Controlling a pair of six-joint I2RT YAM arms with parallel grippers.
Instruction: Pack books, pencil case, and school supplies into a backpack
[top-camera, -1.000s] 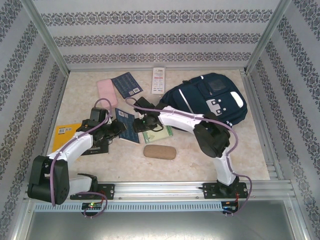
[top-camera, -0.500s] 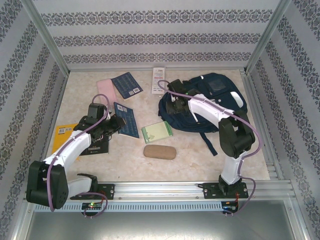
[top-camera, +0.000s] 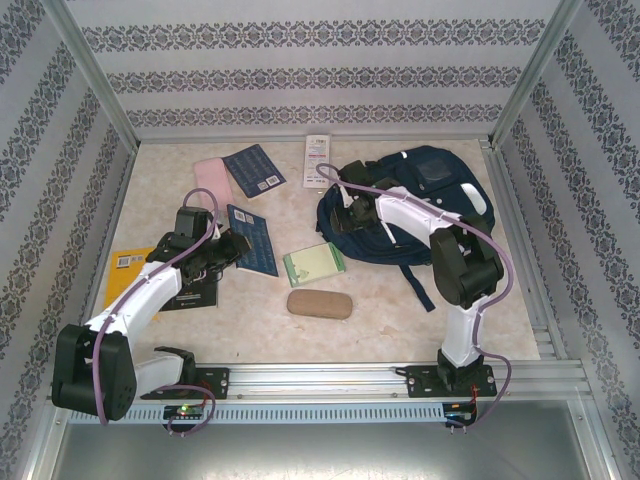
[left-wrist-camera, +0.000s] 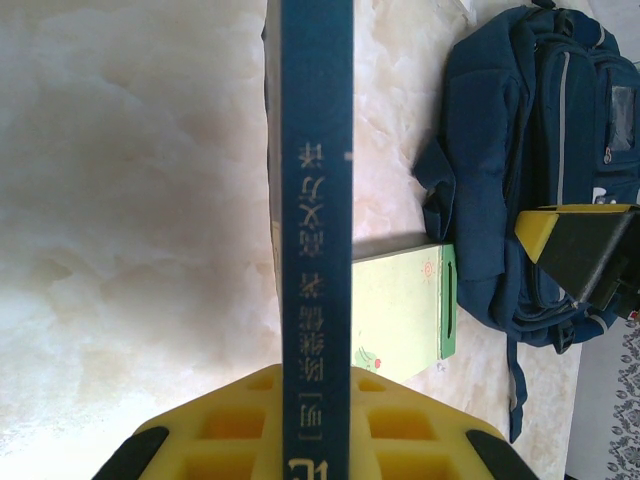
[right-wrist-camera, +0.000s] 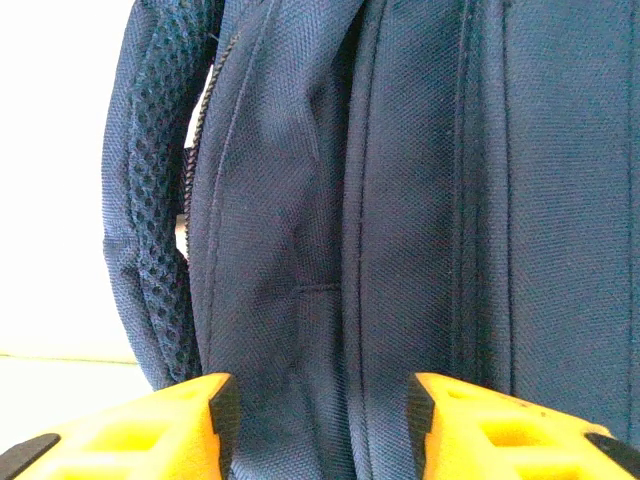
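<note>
I count five booklets: two dark blue, the far dark blue booklet (top-camera: 252, 170) and the near dark blue booklet (top-camera: 258, 242), plus one yellow booklet (top-camera: 128, 265), one black booklet (top-camera: 195, 297) partly hidden, and one pale green notebook (top-camera: 313, 264). One backpack (top-camera: 440, 190). One white flat pack (top-camera: 317, 160). One pink flat pouch (top-camera: 210, 178), one brown oval case (top-camera: 320, 304). Two arms: left arm (top-camera: 150, 290), right arm (top-camera: 420, 215)

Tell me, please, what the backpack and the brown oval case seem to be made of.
Backpack: woven synthetic-looking cloth, matte; coarse weave, stitched seams and mesh panel show. Brown oval case: perhaps leatherette or fabric-covered, matte tan; too small to be sure.
</note>
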